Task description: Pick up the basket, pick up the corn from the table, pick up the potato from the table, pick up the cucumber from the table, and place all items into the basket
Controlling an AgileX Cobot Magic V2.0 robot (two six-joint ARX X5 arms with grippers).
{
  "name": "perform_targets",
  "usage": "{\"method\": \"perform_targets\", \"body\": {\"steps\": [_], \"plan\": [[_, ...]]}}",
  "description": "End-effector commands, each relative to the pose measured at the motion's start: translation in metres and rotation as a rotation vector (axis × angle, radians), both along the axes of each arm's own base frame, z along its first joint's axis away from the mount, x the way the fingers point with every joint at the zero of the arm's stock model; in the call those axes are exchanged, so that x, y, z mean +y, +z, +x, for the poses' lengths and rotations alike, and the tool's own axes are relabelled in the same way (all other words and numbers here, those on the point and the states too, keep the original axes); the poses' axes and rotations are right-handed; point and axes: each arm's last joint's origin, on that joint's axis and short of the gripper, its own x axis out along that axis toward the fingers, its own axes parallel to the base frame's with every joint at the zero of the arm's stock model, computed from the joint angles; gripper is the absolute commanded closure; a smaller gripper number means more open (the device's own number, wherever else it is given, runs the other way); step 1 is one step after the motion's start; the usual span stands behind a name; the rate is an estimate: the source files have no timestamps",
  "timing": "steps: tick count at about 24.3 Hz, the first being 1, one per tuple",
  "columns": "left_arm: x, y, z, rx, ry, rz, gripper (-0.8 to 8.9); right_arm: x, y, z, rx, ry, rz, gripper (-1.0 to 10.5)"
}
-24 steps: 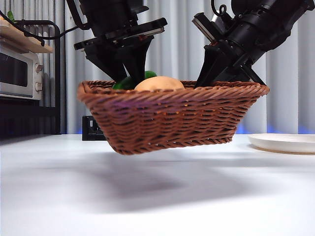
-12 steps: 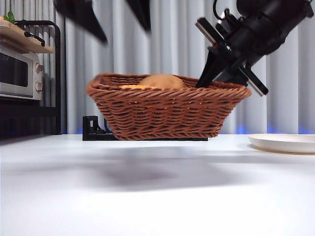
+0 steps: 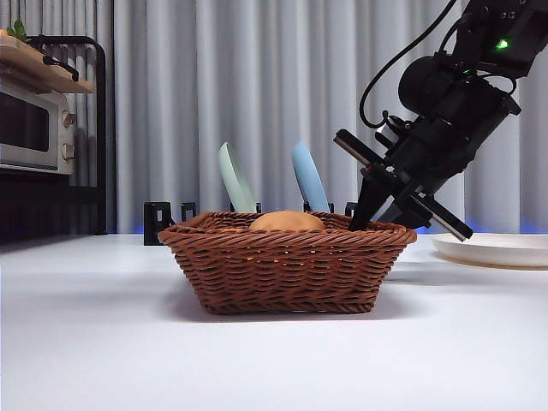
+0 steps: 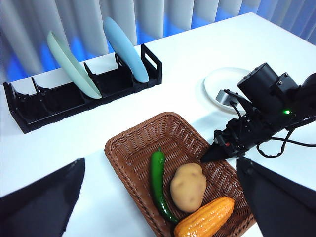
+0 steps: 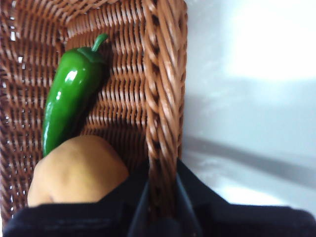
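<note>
Front view: R hand [image 3: 370,224] grips basket [image 3: 282,274] rim.

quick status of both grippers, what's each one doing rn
Left gripper: open, holding nothing, high above the basket.
Right gripper: shut on the basket's rim, one jaw inside, one outside.

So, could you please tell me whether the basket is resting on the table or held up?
Resting: in the front view the basket sits flat on the table, though the right hand grips its rim.
</note>
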Motion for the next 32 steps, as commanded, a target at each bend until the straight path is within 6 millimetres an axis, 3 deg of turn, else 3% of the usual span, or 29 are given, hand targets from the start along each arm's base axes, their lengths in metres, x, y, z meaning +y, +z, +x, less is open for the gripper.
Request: {"method": "perform_targets", "body": {"steps": [1, 3, 7, 10, 12, 13, 15, 18, 20, 25, 28, 32], "plan": [[-0.001, -0.003, 0.001, 0.015, 0.009, 0.014, 3.02, -0.001, -0.002, 0.000, -0.005, 0.002, -0.022, 6.5], [0.000, -0.003, 0.001, 0.010, 0.026, 0.021, 3.02, -0.001, -0.001, 0.000, -0.009, 0.002, -0.020, 5.0], [0.000, -0.003, 0.001, 0.012, 0.026, 0.023, 3.12, -0.006, 0.017, -0.002, -0.074, 0.000, -0.020, 5.1], [0.001, -0.007, 0.002, 0.018, 0.058, 0.075, 3.39, -0.021, 0.050, -0.010, -0.171, -0.020, -0.013, 5.1], [0.004, -0.010, 0.003, -0.010, 0.131, 0.197, 6.24, -0.032, 0.079, -0.023, -0.271, -0.015, -0.040, 6.7], [0.005, -0.012, 0.004, -0.022, 0.171, 0.262, 8.24, -0.036, 0.095, -0.033, -0.328, -0.004, -0.075, 8.0], [0.006, -0.016, 0.006, -0.024, 0.195, 0.303, 8.22, -0.043, 0.120, -0.054, -0.434, 0.002, -0.197, 9.6], [0.010, -0.028, 0.013, -0.063, 0.212, 0.315, 8.22, -0.051, 0.151, -0.084, -0.589, -0.056, -0.401, 9.6], [0.015, -0.047, 0.014, -0.117, 0.228, 0.297, 8.22, -0.053, 0.168, -0.102, -0.697, -0.078, -0.428, 9.6], [0.033, -0.104, 0.003, -0.169, 0.281, 0.251, 8.22, -0.063, 0.180, -0.138, -0.868, -0.130, -0.382, 9.6], [0.049, -0.134, -0.011, -0.178, 0.321, 0.238, 8.22, -0.068, 0.170, -0.160, -0.938, -0.162, -0.389, 9.6], [0.065, -0.159, -0.032, -0.176, 0.307, 0.169, 8.22, -0.076, 0.145, -0.188, -1.002, -0.184, -0.379, 9.6]]}}
